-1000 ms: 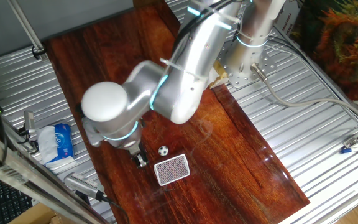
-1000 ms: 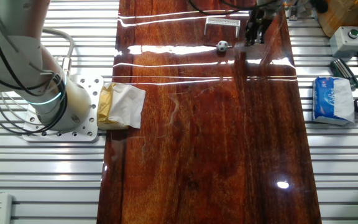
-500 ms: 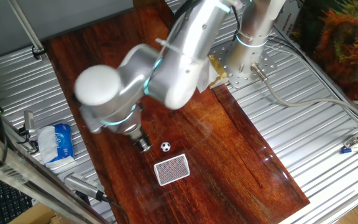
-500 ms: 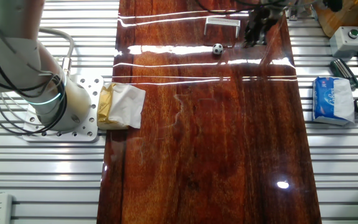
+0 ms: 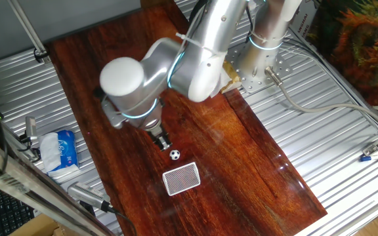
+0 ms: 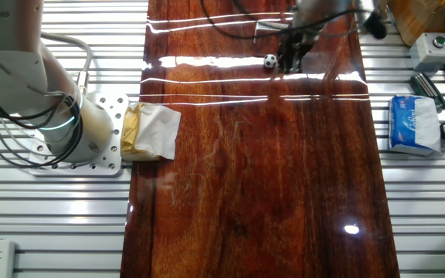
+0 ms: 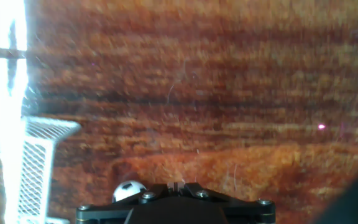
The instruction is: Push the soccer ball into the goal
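My gripper (image 5: 163, 141), fingers seemingly pressed together as a pusher, sits just behind the soccer ball (image 5: 174, 155). The goal (image 5: 181, 178) waits just beyond the ball, so I'm lined up to nudge the ball in.

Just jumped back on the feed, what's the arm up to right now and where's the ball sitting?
The gripper is low over the wooden table, right beside the soccer ball on the side away from the goal. The ball sits on the wood just short of the goal, not inside it. The fingers are shut, but whether they touch the ball cannot be told.
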`<state>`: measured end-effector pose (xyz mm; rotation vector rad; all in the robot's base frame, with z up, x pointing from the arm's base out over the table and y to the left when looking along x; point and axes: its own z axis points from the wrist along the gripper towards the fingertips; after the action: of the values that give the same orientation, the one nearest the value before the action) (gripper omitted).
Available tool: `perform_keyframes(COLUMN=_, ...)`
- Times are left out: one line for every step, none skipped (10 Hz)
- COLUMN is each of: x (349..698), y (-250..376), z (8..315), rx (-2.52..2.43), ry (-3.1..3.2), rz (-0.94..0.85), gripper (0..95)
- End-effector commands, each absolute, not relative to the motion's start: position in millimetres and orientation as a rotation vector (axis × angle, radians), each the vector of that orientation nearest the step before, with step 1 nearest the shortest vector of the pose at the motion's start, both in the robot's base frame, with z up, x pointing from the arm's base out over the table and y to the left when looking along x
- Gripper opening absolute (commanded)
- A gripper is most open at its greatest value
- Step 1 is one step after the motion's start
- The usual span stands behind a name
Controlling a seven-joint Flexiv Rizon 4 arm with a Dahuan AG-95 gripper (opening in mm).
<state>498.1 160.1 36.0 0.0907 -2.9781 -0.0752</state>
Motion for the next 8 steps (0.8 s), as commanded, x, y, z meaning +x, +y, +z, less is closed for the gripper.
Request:
perform_keyframes(x=488, y=160, z=29, rx=0.056, ry=-2.979, rz=-0.133, gripper=0.0)
perform_keyframes(x=484, y=160, z=26, rx=0.057, ry=-2.981, rz=-0.133, gripper=0.0)
perform_keyframes(x=481, y=163, z=22, rx=0.051, ry=-2.987, rz=-0.131, gripper=0.0)
perform_keyframes(x=480, y=165, z=21, rx=0.048, ry=-2.990, rz=-0.127, gripper=0.0)
perform_keyframes(x=482, y=172, z=17, rx=0.026, ry=-2.994, rz=-0.123, gripper=0.0)
perform_keyframes(x=482, y=176, z=15, rx=0.013, ry=-3.007, rz=-0.120, gripper=0.0)
perform_keyframes(x=483, y=179, z=13, rx=-0.006, ry=-3.015, rz=-0.129, gripper=0.0)
perform_keyframes(x=484, y=184, z=11, rx=-0.028, ry=-3.035, rz=-0.142, gripper=0.0)
